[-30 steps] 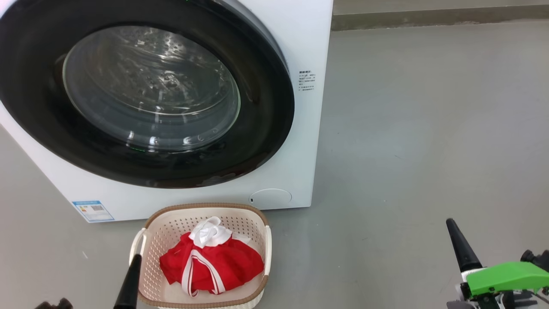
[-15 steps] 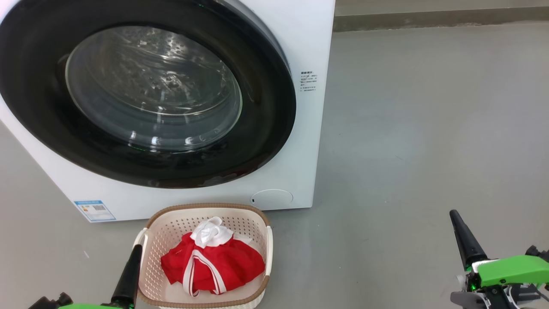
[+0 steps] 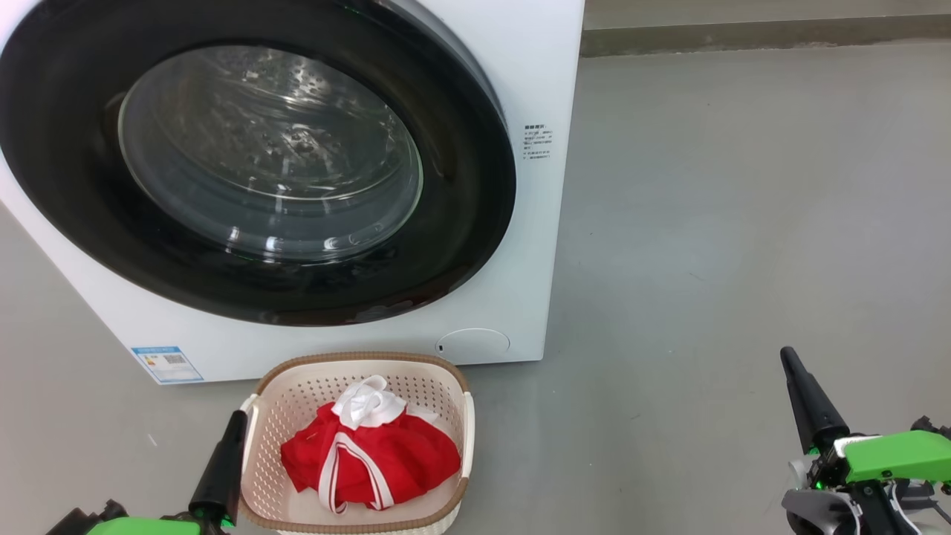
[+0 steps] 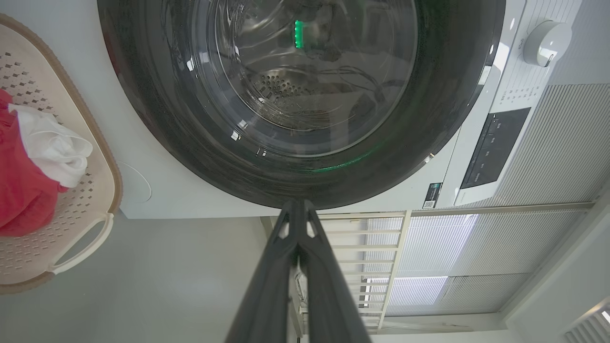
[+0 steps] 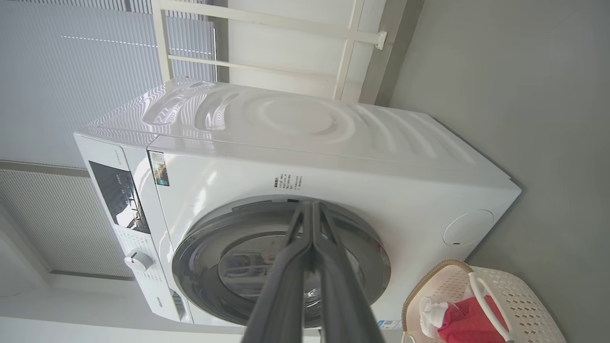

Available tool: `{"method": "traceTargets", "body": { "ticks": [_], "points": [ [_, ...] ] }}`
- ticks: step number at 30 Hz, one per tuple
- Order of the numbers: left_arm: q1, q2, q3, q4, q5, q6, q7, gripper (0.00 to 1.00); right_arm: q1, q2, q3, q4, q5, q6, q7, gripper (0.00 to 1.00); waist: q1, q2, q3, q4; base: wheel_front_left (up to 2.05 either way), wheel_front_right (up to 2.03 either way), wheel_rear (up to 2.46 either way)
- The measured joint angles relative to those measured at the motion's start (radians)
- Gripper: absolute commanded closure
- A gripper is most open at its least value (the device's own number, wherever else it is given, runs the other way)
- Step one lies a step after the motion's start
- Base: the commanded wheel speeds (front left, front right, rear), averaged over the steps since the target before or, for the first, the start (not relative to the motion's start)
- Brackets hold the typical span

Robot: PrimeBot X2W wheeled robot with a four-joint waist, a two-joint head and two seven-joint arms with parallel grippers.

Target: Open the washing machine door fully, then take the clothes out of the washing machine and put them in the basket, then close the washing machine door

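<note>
Grey floor [image 3: 743,223], unreadable blue sticker [image 3: 166,363] on washing machine [image 3: 536,74]

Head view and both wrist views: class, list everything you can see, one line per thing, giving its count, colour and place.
washing machine: one, white, standing on the floor, upper left of the head view
washing machine door: one, black frame with clear glass, shut on the machine's front
blue sticker: one, blue, low on the machine's front, left
round flap: one, white, low on the machine's front, right
control knob: one, white, on the machine's panel
basket: one, cream with brown rim, on the floor in front of the machine
clothes: one heap, red with white bands, inside the basket
white cloth: one, white, on top of the red heap
floor: grey, all around
left claw: one, dark, shut, beside the basket's left edge
right claw: one, dark, shut, lower right, above the floor
</note>
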Motion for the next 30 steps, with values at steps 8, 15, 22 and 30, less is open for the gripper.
{"method": "traceTargets", "body": {
  "ticks": [8,15,22,30],
  "points": [
    [0.0,0.0,0.001,0.0,-0.006,0.0,0.003,1.0,-0.007,0.0,-0.002,-0.003,0.02,0.0,0.0,1.0,0.0,0.0,0.0,0.0,0.0,0.0,0.0],
    [0.0,0.0,0.001,0.0,-0.006,0.0,0.003,1.0,-0.007,0.0,-0.002,-0.003,0.02,0.0,0.0,1.0,0.0,0.0,0.0,0.0,0.0,0.0,0.0],
    [0.0,0.0,0.001,0.0,-0.006,0.0,0.003,1.0,-0.007,0.0,-0.002,-0.003,0.02,0.0,0.0,1.0,0.0,0.0,0.0,0.0,0.0,0.0,0.0],
    [0.0,0.0,0.001,0.0,-0.006,0.0,0.003,1.0,-0.007,0.0,-0.003,-0.003,0.02,0.0,0.0,1.0,0.0,-0.0001,0.0,0.0,0.0,0.0,0.0]
  ]
}}
